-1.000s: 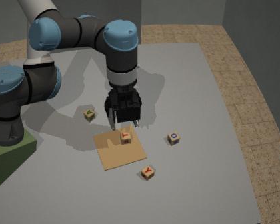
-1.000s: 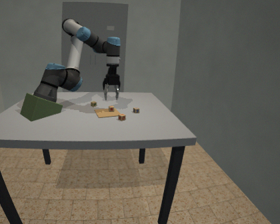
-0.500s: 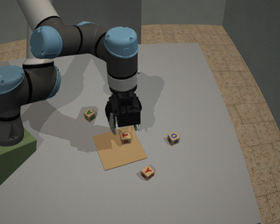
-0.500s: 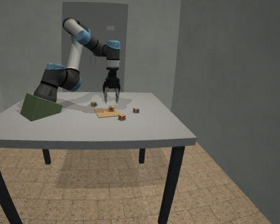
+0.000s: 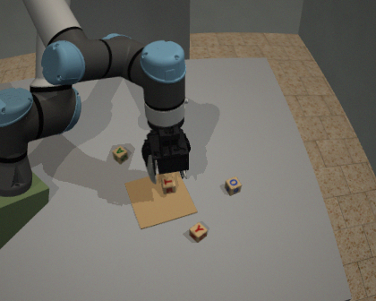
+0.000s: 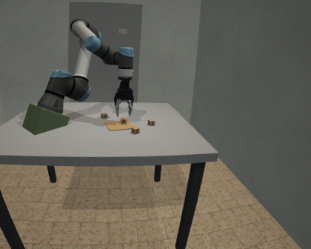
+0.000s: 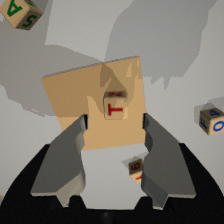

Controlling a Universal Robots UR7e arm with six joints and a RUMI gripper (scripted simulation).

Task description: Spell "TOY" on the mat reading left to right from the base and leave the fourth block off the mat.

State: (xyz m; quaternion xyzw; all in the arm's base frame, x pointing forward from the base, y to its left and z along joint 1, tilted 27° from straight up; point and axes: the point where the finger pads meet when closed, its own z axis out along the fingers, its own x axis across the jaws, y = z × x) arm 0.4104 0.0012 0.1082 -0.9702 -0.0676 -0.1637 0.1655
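The T block sits on the tan mat near its far right corner; it also shows in the wrist view and in the exterior view. My gripper hangs open and empty just above it, with the fingers on either side and apart from it. The O block lies on the table to the right of the mat, and it also shows in the wrist view. The Y block lies off the mat near its front right corner. The A block lies off the mat to the back left.
A green wedge base holds the arm at the table's left. The table's edge runs along the right and the front.
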